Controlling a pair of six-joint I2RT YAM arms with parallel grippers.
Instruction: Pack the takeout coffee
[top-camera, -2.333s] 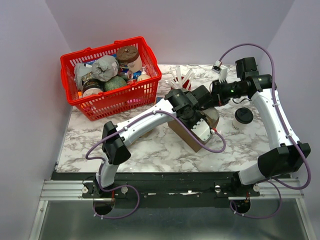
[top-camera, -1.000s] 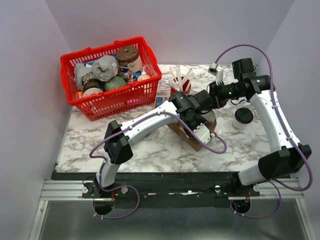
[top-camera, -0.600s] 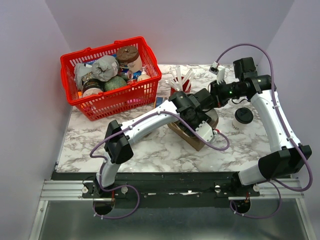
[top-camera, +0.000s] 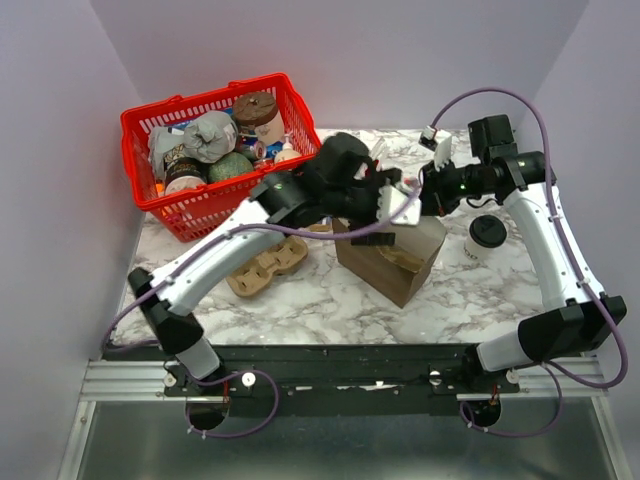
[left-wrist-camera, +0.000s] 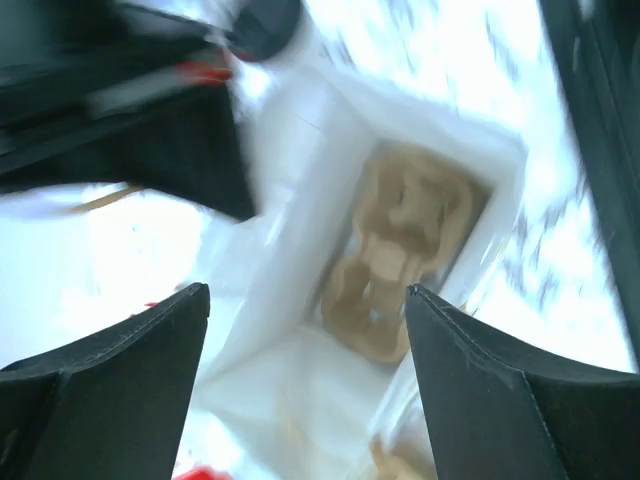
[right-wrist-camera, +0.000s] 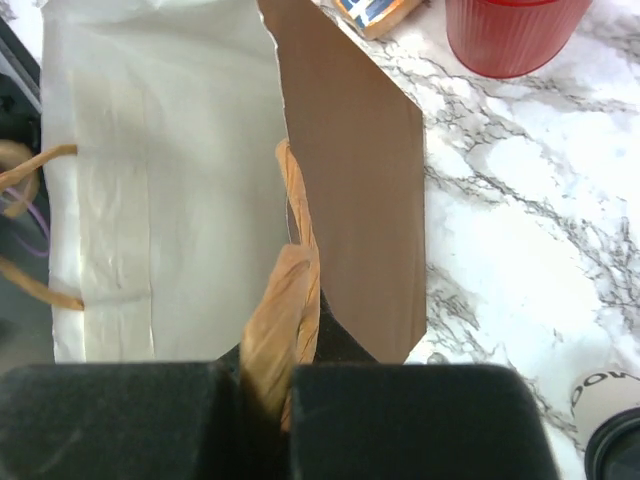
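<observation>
Marble counter (top-camera: 300, 300): the takeout coffee (top-camera: 487, 236) is seen upright just beside the paper bag (top-camera: 385, 268). The left tool (left-wrist-camera: 303, 295) is spread apart over the bag's mouth; the right tool (right-wrist-camera: 265, 375) is clamped on its handle (right-wrist-camera: 285, 300).

Top camera looks down from high behind the near edge over the whole marbled white bench (top-camera: 300, 300). Left wrist view, blurred, stares down into the open brown paper bag (top-camera: 385, 262); right wrist view hugs that same bag's rim, close.
</observation>
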